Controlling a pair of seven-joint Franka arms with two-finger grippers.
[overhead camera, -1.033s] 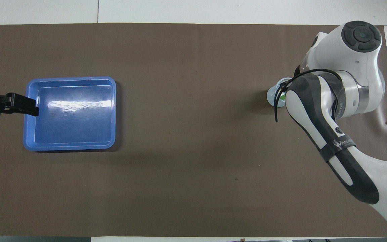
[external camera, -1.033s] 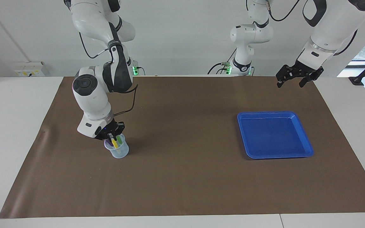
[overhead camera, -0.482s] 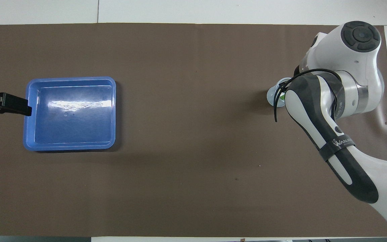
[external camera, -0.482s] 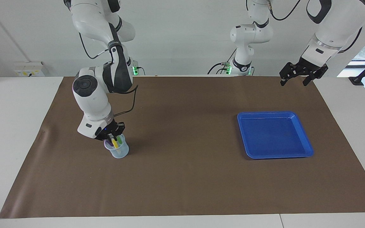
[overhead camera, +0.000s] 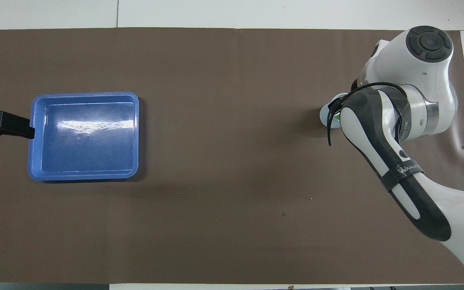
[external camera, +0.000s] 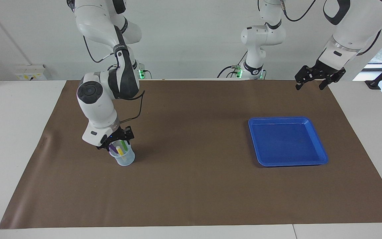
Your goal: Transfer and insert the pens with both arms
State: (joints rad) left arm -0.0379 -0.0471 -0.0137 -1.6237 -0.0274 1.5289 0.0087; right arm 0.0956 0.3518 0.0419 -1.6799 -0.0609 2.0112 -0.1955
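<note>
The three pens stand together in a clear cup (external camera: 123,158) directly under my right gripper (external camera: 118,141): the purple pen (external camera: 112,148) on the side toward my right arm's end of the worktop, the yellow pen (external camera: 120,151) in the middle, the green pen (external camera: 123,145) beside it. All three lean inside the cup with their tops poking above the rim. My right gripper hangs just over those tops with its fingers spread to either side of them, gripping none of them; the pens are free in the cup. From overhead my own forearm covers nearly all of this, and only an edge of the cup (overhead camera: 328,114) and a sliver of green show past it.

The cup sits on the brown mat (external camera: 191,186) that covers the worktop (external camera: 12,132), toward my right arm's end.

My left gripper (external camera: 311,83) is well away from all that, raised in the air over the mat's edge at my left arm's end, fingers wide apart and holding nothing; that arm waits. Below it and farther in toward the middle of the mat lies the blue tray (external camera: 322,156), flat on the mat. From overhead, my left gripper (overhead camera: 4,125) shows just beside the tray's rim (overhead camera: 32,137).
</note>
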